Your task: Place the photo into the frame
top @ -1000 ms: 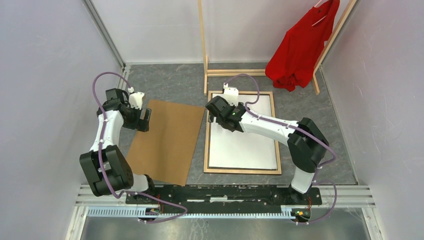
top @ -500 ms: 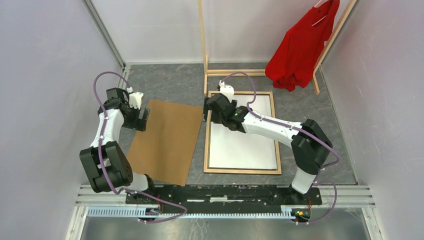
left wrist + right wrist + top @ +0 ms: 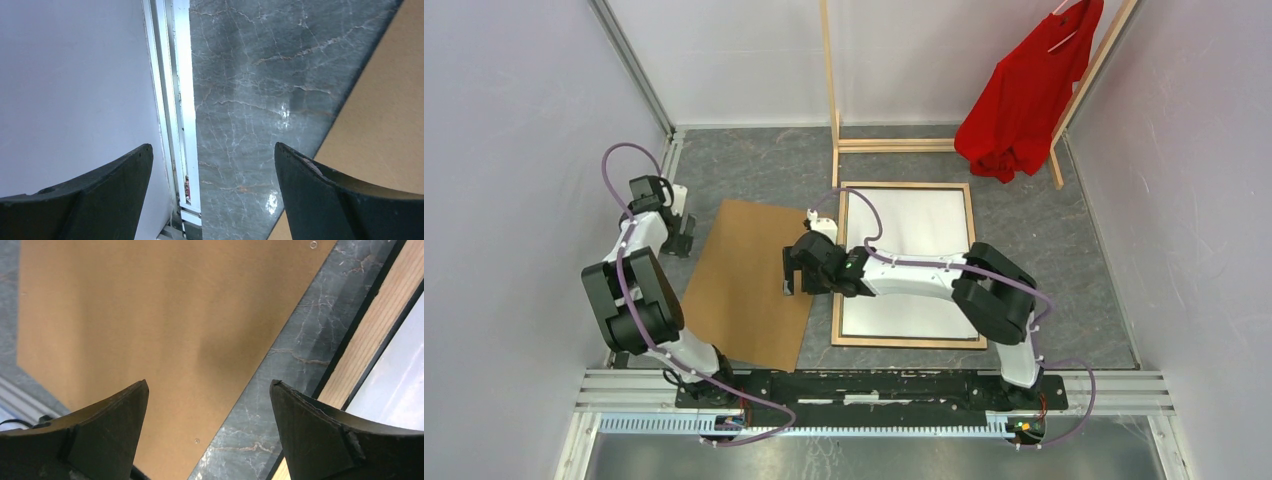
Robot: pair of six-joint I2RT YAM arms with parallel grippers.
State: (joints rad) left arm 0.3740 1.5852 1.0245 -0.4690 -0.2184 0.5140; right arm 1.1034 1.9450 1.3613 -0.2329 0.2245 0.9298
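The frame (image 3: 836, 300) lies flat on the grey table, light wood side up. The photo (image 3: 924, 225) lies inside it, white back up. My right gripper (image 3: 788, 276) is open and empty. It hovers left of the frame, over the right edge of the brown backing board (image 3: 744, 285). In the right wrist view the gripper (image 3: 209, 384) spans the board (image 3: 125, 315) and a grey table strip, with the frame's wooden rail (image 3: 380, 340) and the photo (image 3: 402, 390) at right. My left gripper (image 3: 682, 234) is open and empty, left of the board. It (image 3: 212, 147) is above bare table by the wall rail.
A wooden clothes rack (image 3: 828, 90) with a red shirt (image 3: 1024, 90) stands at the back right, just behind the frame. Walls close in on left and right. An aluminium rail (image 3: 175, 100) runs along the left wall. The board's left edge shows in the left wrist view.
My right gripper moved from the frame's top left corner leftward and nearer, to over the board's right edge. My left gripper moved off the board's left edge toward the left wall.
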